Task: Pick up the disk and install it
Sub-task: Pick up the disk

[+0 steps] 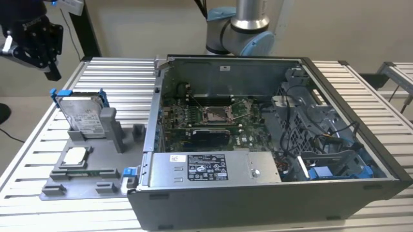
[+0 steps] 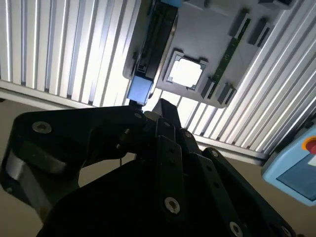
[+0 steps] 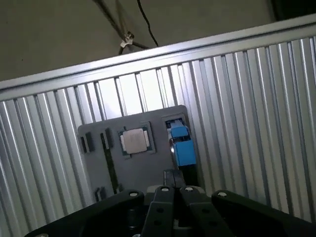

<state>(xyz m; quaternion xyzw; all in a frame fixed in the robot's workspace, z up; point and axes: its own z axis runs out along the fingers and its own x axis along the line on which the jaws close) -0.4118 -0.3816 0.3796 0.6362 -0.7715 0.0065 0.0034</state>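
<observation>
Hangs high beside the slatted table (image 1: 116, 77) as a black gripper (image 1: 51, 75), tips pointing down and pressed together, clamped on nothing. Touches no object. Cannot tell whether over the table's edge or just off it.

Below the tips, a little toward the exterior view's right: the disk (image 1: 81, 113). Stands on edge in a grey fixture (image 1: 106, 162), white label facing out, blue carrier bracket framing it. Nearest of all things to the tips, with open air between. Farther from the tips, past the disk and lying flat in the same fixture: 1 small square silver chip (image 1: 75, 155). Well apart from the gripper, toward the exterior view's right: 1 open computer case (image 1: 258, 208), with a motherboard (image 1: 206, 116) on its floor and a grey power supply box (image 1: 213, 166) bearing a white sticker along the front wall. Behind the case, farthest from the tips: the arm's base (image 1: 248, 29).

In the second wrist view, looks past the closed gripper (image 2: 160, 106) onto the disk (image 2: 157, 44), seen edge-on, with 1 blue bracket end just ahead of the tips. Beside the disk: the chip (image 2: 185, 73), then 1 narrow green board strip (image 2: 229, 54) on the chip's far side. Off to 1 side of the gripper: a pale blue handheld device (image 2: 296, 168) with a red button.

In the first wrist view, again closed tips on the gripper (image 3: 172, 175), with the disk (image 3: 183, 152) just beyond them and the chip (image 3: 135, 140) beside it.
</observation>
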